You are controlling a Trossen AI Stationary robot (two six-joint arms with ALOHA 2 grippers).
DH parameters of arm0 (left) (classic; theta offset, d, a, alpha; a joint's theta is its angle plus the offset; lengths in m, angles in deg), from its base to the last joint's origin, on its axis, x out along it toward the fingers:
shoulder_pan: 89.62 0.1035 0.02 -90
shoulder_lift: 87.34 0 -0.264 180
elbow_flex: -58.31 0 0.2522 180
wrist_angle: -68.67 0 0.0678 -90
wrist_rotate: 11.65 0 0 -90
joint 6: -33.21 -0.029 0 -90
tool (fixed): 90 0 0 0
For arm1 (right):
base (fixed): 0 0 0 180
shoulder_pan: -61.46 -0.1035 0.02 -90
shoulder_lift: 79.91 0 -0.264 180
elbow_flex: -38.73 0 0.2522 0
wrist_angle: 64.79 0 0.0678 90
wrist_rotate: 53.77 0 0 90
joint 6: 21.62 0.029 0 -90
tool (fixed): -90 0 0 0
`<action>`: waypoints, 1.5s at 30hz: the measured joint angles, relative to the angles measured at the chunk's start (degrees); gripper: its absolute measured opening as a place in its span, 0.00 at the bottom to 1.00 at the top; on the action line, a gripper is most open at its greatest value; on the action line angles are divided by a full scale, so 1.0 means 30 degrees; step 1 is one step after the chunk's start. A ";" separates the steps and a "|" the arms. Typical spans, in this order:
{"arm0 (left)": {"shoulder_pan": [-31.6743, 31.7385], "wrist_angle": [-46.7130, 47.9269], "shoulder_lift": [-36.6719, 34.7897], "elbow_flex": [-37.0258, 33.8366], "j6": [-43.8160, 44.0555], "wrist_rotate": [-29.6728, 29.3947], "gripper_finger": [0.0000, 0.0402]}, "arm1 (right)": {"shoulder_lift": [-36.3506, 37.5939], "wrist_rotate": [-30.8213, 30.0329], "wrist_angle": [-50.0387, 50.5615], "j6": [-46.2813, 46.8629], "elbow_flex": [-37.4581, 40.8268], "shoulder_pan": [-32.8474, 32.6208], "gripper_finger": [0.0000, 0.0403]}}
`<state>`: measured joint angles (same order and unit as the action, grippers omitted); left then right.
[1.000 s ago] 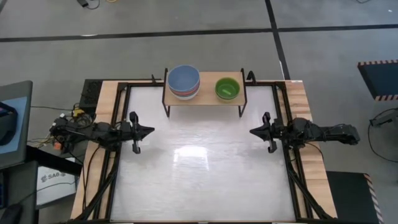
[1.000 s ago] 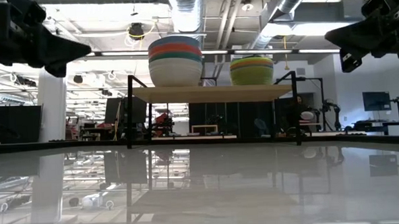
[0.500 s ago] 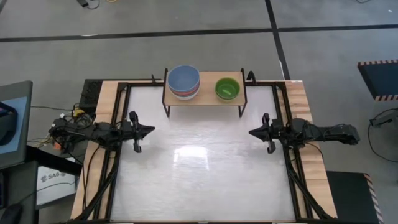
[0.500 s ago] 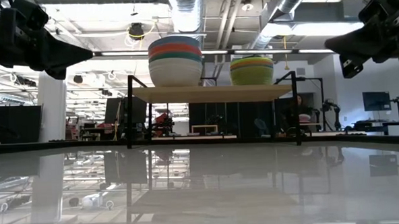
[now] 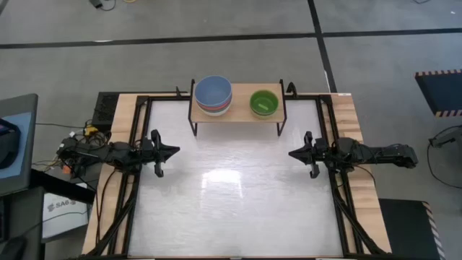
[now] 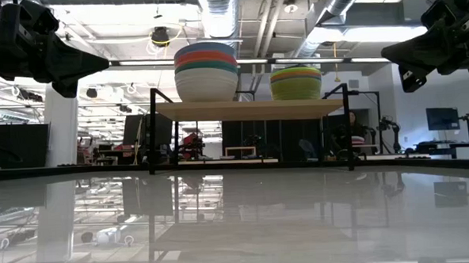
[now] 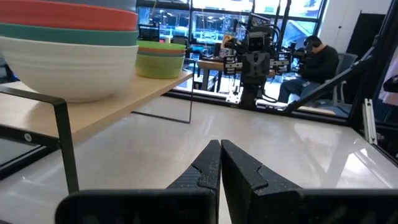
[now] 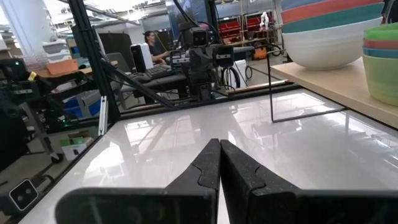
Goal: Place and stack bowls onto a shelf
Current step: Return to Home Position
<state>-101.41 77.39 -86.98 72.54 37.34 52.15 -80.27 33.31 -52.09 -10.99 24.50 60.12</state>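
Note:
The shelf [image 5: 238, 113], a light wood top on thin black legs, stands at the table's far edge. Two bowl stacks rest on it: a taller one with a blue bowl on top [image 5: 214, 94], cream at the bottom [image 6: 206, 83], and a lower one topped green [image 5: 263, 102]. My left gripper [image 5: 175, 150] hovers shut above the table's left side, pointing right. My right gripper [image 5: 291, 153] hovers shut above the right side, pointing left. The wrist views show both stacks [image 7: 68, 50] [image 8: 336, 34] and shut fingertips [image 7: 220, 163] [image 8: 219, 160].
The glossy white table top [image 5: 231, 202] stretches between the two arms and toward the near edge. Black frame rails [image 5: 137, 144] run along the left and right sides. A person sits at a desk beyond the table [image 7: 314, 59].

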 joint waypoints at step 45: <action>0.0044 0.0739 0.0495 0.0197 -0.0476 -0.0377 0.00 | 0.0007 0.0000 0.0079 -0.0022 0.0000 0.0000 0.09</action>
<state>-101.28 79.60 -85.50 73.13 35.91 51.02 -80.25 33.31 -51.85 -11.06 24.50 60.12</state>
